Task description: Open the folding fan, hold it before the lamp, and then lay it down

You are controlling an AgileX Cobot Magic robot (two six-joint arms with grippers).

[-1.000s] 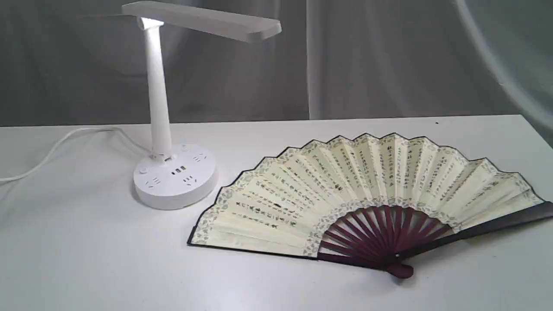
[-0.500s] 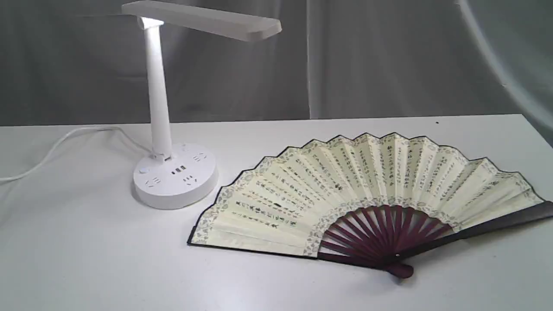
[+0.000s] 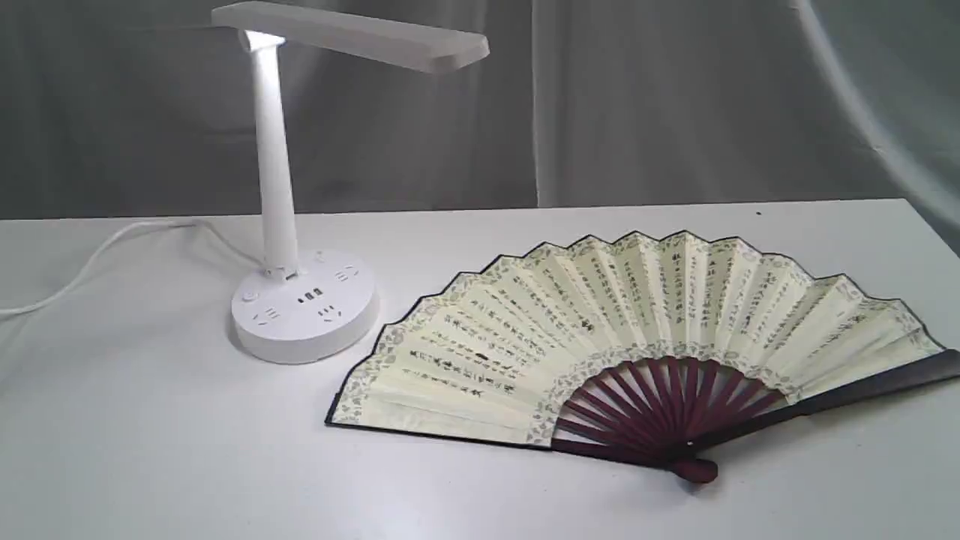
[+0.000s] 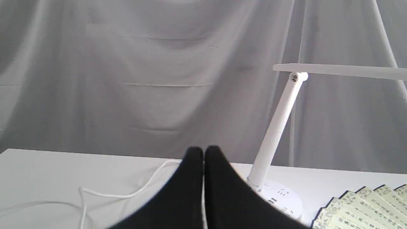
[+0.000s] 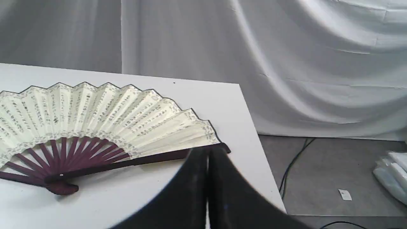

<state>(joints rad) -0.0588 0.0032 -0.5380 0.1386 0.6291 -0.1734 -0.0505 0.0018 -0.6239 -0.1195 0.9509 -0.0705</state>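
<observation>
Black and wedge-shaped, the left gripper [image 4: 203, 152] has its two fingers pressed flat against each other, tip to tip. It hangs above the desk [image 3: 150, 450], with the lamp's white cord [image 4: 133, 192] looping on the surface beyond it and the lamp's round base just past its fingers to one side. The right gripper [image 5: 208, 153] is the same dark pair, likewise closed on itself. From its wrist view its tips overlap the end of the fan's dark outer guard near the desk's edge. It seems to hang clear of the guard, though the overlap makes that hard to judge.

The folding fan [image 3: 637, 322] lies fully spread and flat on the desk, cream pleated leaf facing up. Its columns of black writing fan outward, and the maroon ribs gather at a pivot on the side nearer the exterior camera. Its left tip rests near the lamp's base without touching it; the right guard runs out to the edge of the exterior view.

The lamp [image 3: 274, 172] stands upright to the fan's left, flat head jutting out above the desk, a bright patch where stem meets head. Grey cloth [image 3: 675, 105] hangs behind.
</observation>
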